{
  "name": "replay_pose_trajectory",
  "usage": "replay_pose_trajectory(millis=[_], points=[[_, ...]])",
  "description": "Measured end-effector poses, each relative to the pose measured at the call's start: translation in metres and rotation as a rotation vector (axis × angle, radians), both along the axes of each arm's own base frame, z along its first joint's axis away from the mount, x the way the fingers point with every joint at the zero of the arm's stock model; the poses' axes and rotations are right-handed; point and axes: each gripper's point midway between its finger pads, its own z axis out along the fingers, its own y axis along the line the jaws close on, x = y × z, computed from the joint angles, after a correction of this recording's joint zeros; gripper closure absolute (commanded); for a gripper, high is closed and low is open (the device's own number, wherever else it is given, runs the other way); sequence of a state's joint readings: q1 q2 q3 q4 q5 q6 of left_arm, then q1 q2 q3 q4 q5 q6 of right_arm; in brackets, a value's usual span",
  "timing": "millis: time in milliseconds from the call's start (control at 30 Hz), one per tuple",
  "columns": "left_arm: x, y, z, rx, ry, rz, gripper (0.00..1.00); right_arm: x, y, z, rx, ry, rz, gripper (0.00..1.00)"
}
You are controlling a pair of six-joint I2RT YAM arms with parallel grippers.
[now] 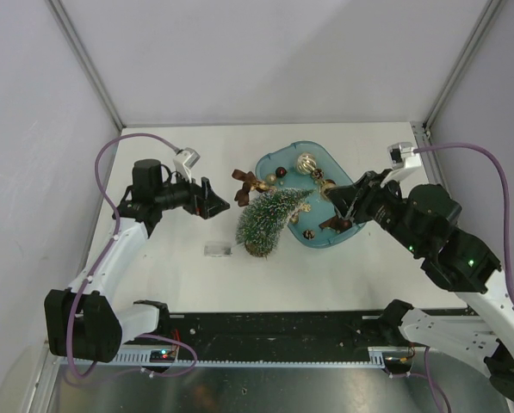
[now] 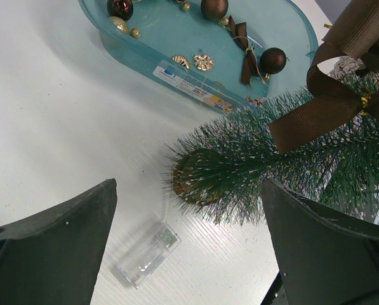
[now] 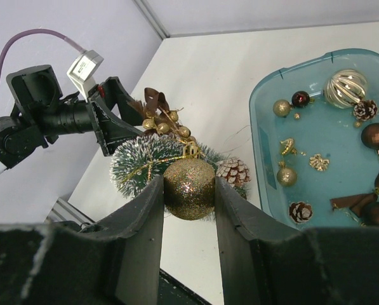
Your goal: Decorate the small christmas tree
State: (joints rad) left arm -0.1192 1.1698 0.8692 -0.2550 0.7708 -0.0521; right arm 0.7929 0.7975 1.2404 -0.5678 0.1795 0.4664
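Observation:
The small christmas tree (image 1: 269,219) leans over, its wooden base (image 2: 190,181) on the table and its tip toward the teal tray (image 1: 301,145). It carries a brown bow (image 2: 322,108), a gold garland and a pine cone (image 3: 233,170). My right gripper (image 3: 189,190) is shut on a gold glitter ball (image 3: 189,188) and holds it just in front of the tree (image 3: 145,159); in the top view the gripper (image 1: 341,205) is over the tray's right side. My left gripper (image 1: 212,205) is open and empty, left of the tree, its fingers (image 2: 49,248) wide apart above the table.
The tray (image 3: 260,146) holds several ornaments: dark and gold balls, a striped gold ball (image 3: 345,88), pine cones and brown bows. A clear battery box (image 1: 218,249) lies on the table left of the tree base, joined to it by a thin wire; it shows between my left fingers (image 2: 145,254).

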Motion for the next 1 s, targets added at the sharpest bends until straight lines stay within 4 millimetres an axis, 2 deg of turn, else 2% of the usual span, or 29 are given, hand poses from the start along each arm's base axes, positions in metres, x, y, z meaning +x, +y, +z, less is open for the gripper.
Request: replay_pose_trajectory(millis=[300, 733, 1000], points=[[0.000, 0.000, 0.000, 0.000, 0.001, 0.000, 0.00, -0.001, -0.001, -0.001, 0.000, 0.000, 0.000, 0.78], [-0.001, 0.001, -0.002, 0.001, 0.006, 0.003, 0.00, 0.004, 0.006, -0.029, -0.046, 0.046, 0.006, 0.78], [-0.001, 0.001, -0.003, 0.001, 0.007, 0.004, 0.00, 0.000, 0.001, -0.023, -0.033, 0.022, 0.006, 0.76]])
